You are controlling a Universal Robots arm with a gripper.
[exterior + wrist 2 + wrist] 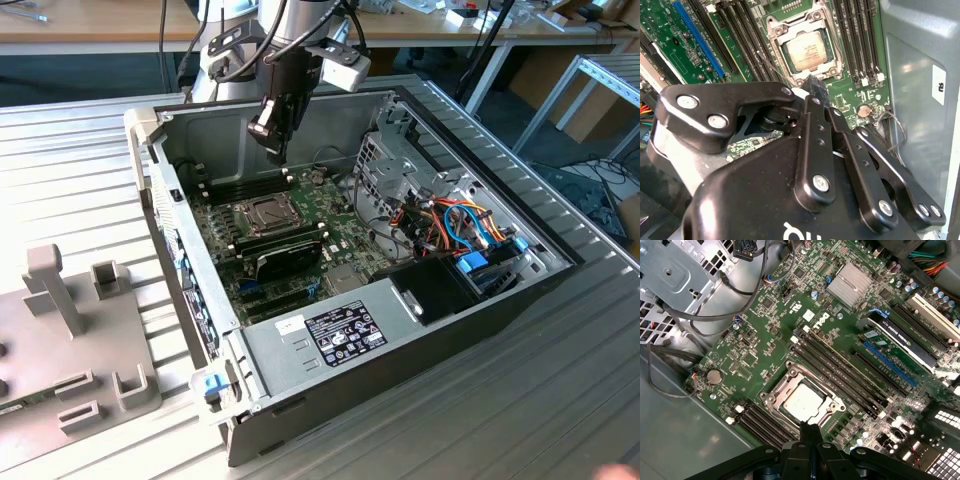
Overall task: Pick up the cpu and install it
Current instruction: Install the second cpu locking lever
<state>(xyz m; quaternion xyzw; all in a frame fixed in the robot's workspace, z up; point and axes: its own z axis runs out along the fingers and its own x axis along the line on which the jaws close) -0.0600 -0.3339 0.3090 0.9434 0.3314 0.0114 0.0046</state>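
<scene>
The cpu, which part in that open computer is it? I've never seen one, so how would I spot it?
Start at the open computer case and find the green motherboard on its floor. Near the board's middle sits a metal-framed socket, flanked by long black memory slots. The cpu is the flat, pale silver square lying inside that frame.

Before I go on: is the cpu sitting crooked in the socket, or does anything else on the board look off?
Nothing stands out. The cpu lies flat and square in its socket, and the gripper hangs just above its edge.

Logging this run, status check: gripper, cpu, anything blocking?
Gripper shut, empty, above the board. Cpu sits in its socket, frame closed. Nothing over the socket but the gripper, at its edge.
</scene>
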